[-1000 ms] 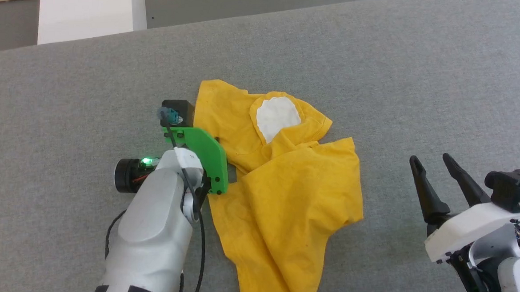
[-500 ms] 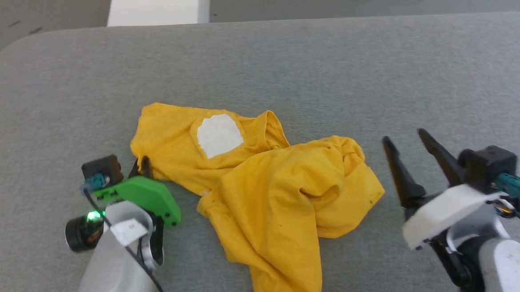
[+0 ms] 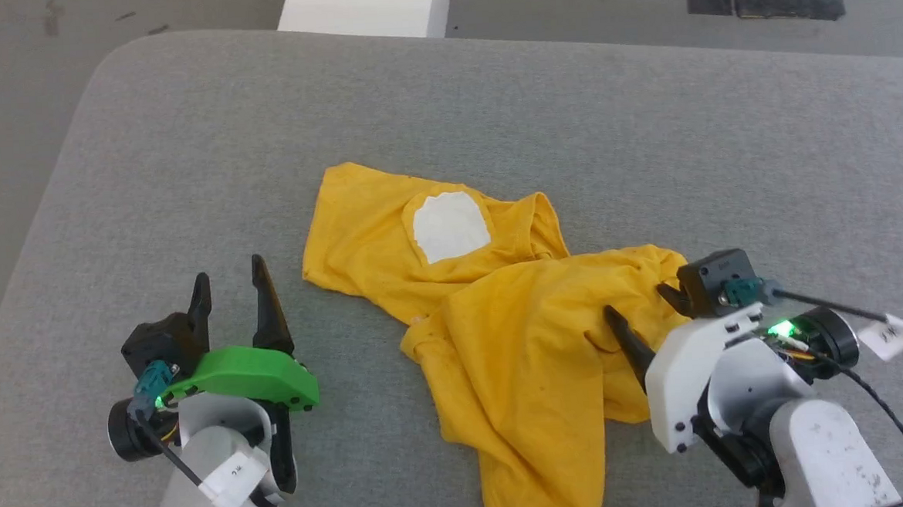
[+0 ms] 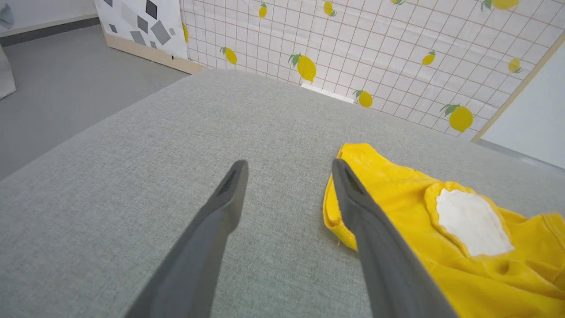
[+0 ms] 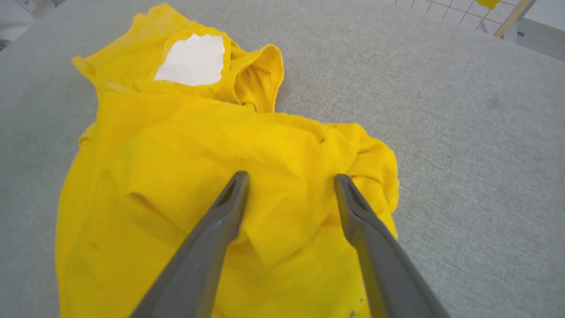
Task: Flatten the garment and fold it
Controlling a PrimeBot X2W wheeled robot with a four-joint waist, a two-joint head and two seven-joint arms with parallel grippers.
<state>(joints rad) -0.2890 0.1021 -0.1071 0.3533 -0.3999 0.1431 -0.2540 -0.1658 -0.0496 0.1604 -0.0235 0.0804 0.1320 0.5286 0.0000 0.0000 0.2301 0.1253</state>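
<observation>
We see a mustard-yellow garment (image 3: 519,358) with a white patch (image 3: 451,226) on a plain grey bench (image 3: 646,135). Our left end effector (image 3: 229,270) is dark grey, its bracket (image 3: 245,376) bright green. The wall (image 4: 397,53) is white, gridded, with yellow lemons (image 4: 306,67).

Your left gripper (image 3: 230,271) sits low on the left, fingers spread and pointing forward; your right gripper (image 3: 636,302) angles inward from the right, its jaws parted too

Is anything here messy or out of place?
Yes, the shirt lies crumpled on the grey surface, one part folded over the neck end, with the white neck patch showing. Nothing looks torn or spilled.
</observation>
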